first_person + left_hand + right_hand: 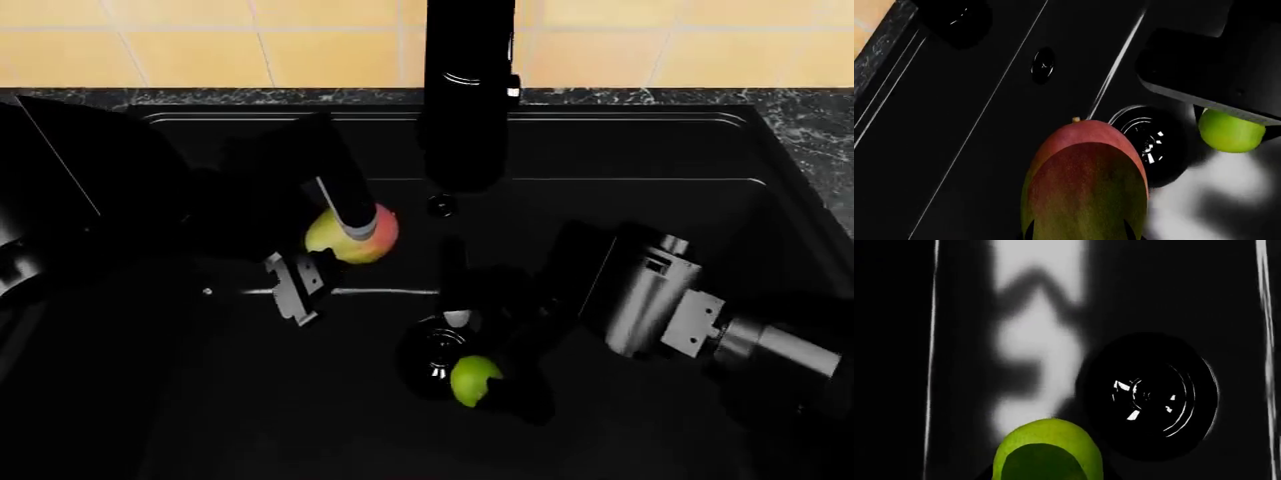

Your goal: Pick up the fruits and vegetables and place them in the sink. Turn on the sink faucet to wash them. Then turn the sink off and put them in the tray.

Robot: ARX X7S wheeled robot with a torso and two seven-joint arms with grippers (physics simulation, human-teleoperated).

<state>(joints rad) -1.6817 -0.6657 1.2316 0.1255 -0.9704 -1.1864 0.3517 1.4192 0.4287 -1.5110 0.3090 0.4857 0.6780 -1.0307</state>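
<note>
Pale yellow wall tiles (200, 45) run along the back, above a speckled dark stone surface (814, 120) that frames the large matte black rectangular sink (627, 150). The tall glossy black tubular faucet (467, 90) rises at the middle of the back edge, with the small round overflow hole (438, 206) just below it in the back wall. Both arms are down inside the basin. The left gripper (350, 240) has its jaws closed around the red-blushed yellow-green apple-like fruit (352, 235), held up off the sink floor toward the back wall. The right gripper (483, 372) reaches in from the other side with its jaws clamped on the small bright green lime (473, 381), which sits low, right beside the round black drain (434, 355) with its glinting metal centre.
</note>
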